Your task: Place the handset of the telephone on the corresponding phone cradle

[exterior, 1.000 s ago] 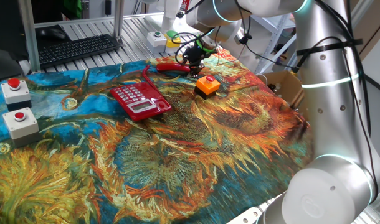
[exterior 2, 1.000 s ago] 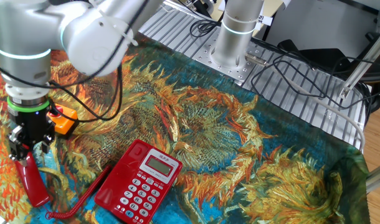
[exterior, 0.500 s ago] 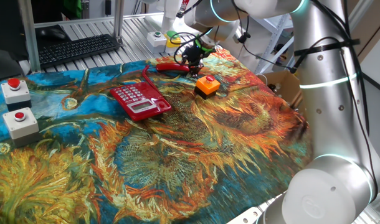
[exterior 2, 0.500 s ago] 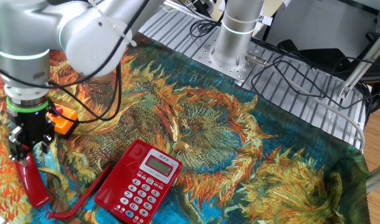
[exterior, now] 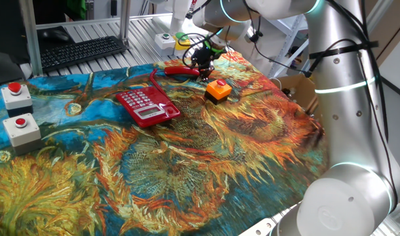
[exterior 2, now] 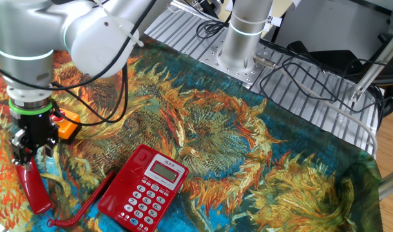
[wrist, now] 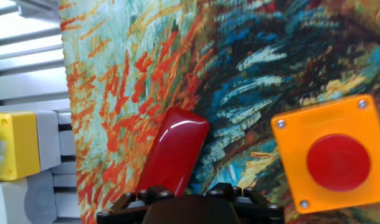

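1. You are at the pick-up step. The arm, which fills the right side of one fixed view and the upper left of the other, has its gripper (exterior 2: 29, 153) down on one end of the handset (exterior 2: 34, 188), at the left edge of the other fixed view.

2. The patterned tablecloth (exterior: 206, 164) covers the table. The telephone (exterior 2: 142, 188) lies on it at lower centre of that view, keys and panel up, apart from the handset; only the thin red cord (exterior 2: 84, 205) joins them.

3. The handset lies along the lower left of that frame, near the cloth's edge. In the hand view its glossy red end (wrist: 174, 149) runs up from under the fingers at bottom centre.

4. The fingers stand part-way apart, astride the handset's end. I judge this not yet a grip about it, but the contact itself is hidden.

5. Next, as I judge it, you must lift the handset clear, carry it across to the telephone, line it up along the cradle side and lower it, minding the cord.

6. The orange button box (exterior 2: 66, 125) sits just beside the gripper; it could be knocked on the way up.

7. Hard to make out: the cradle's recesses, the fingertips, and the handset's end under the hand.
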Robot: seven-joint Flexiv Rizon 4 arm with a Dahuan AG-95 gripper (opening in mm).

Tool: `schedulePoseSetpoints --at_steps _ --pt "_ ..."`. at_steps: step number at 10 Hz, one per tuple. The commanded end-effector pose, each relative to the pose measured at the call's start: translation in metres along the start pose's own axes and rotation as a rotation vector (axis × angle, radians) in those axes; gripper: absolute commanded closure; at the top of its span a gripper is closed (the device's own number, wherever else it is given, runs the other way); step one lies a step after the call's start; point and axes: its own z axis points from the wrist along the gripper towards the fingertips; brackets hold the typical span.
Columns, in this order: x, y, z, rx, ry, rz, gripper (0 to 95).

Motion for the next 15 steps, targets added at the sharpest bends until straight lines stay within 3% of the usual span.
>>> schedulePoseSetpoints --at_steps 1,3,4,7,9,10,12,15 --pt "-0.002 0.003 -0.008 0.138 0.046 -0.085 57.0" --pt "-0.002 0.004 -0.016 0.180 0.059 -0.140 95.0" --pt "-0.003 0.006 -0.022 0.200 0.059 -0.172 95.0" --pt "-0.007 0.007 -0.034 0.217 0.072 -0.247 95.0" --pt "-0.011 0.006 -0.035 0.226 0.069 -0.297 95.0" --pt "-0.009 0.007 -0.037 0.245 0.067 -0.312 95.0" --pt "-0.007 0.008 -0.039 0.263 0.049 -0.374 95.0" --pt "-0.008 0.008 -0.040 0.265 0.004 -0.413 95.0"
